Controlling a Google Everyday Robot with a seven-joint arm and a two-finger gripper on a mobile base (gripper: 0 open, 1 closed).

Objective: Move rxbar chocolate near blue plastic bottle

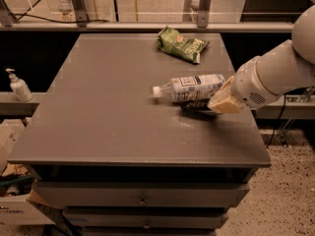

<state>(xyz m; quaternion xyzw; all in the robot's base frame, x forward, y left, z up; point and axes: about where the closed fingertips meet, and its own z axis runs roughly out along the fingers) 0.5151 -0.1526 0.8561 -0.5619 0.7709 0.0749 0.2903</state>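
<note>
The blue plastic bottle (191, 87) lies on its side on the grey table (113, 112), right of centre, with its white cap pointing left. The rxbar chocolate (195, 105), a dark flat bar, sits low against the bottle's near side. It sticks out to the left from my gripper (216, 103). The gripper, with tan fingers (225, 100), is opening at the bar's right end, just right of and touching or nearly touching the bottle's base. My white arm comes in from the right.
A green crinkled snack bag (181, 44) lies at the table's back right. A small white pump bottle (18, 86) stands on a ledge left of the table. The table's right edge is just under my arm. Drawers are below the front edge.
</note>
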